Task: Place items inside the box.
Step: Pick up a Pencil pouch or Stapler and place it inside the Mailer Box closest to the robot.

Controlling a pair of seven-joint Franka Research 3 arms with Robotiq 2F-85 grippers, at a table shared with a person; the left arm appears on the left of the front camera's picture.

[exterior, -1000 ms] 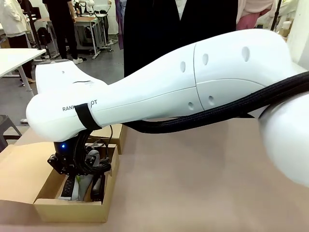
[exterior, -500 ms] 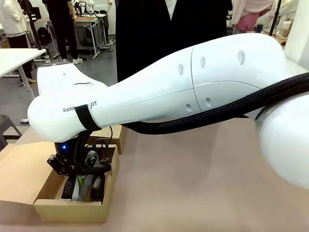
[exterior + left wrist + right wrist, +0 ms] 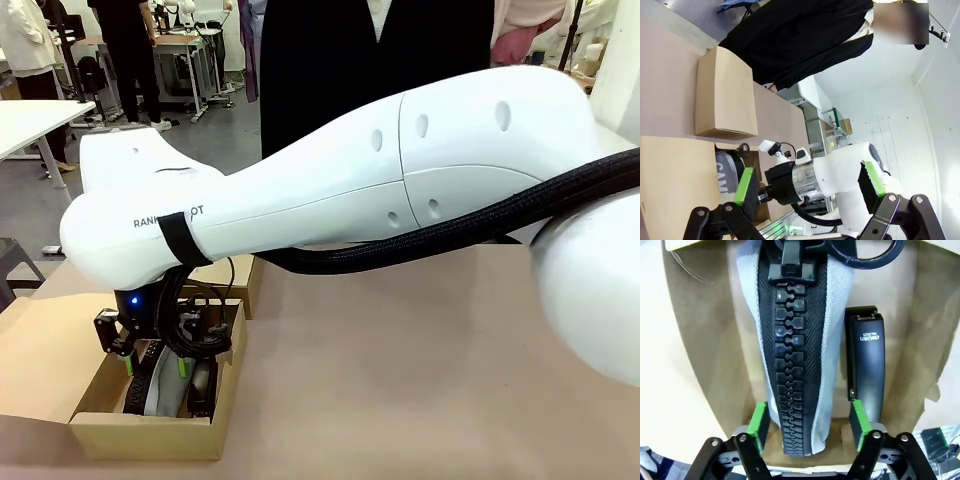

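Right hand hovering over the box, spread wide
Grey pencil case lies between its pads, black stapler just beside it; left hand spread too.

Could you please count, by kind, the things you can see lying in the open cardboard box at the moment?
Grey pencil case: 1
Black stapler: 1
Black-handled scissors: 1
Total: 3 in sight in the box; anything lying under the case is hidden.
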